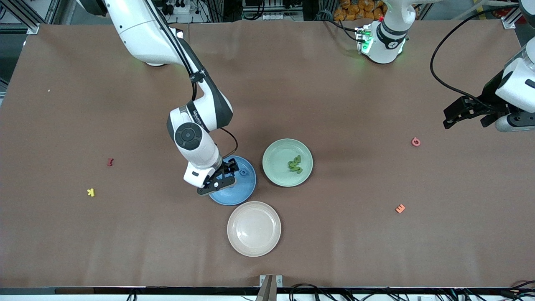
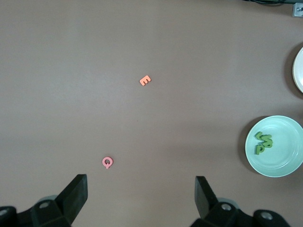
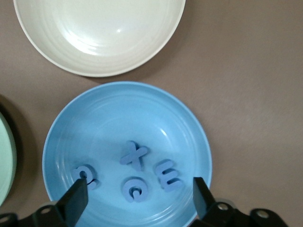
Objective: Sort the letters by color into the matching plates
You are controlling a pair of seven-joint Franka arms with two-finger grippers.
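While the right hand (image 1: 222, 177) hangs low over the blue plate (image 1: 242, 190), fingers spread and holding nothing, four blue letters (image 3: 137, 172) lie in that plate. Green letters (image 1: 295, 164) sit piled in the green plate (image 1: 276, 152). Lifting carelessly could clip the rim and tip the plate. The left hand (image 2: 141, 198) waits, wide open and empty, over the brown bench (image 1: 376, 234). Racks and cables line the edge.
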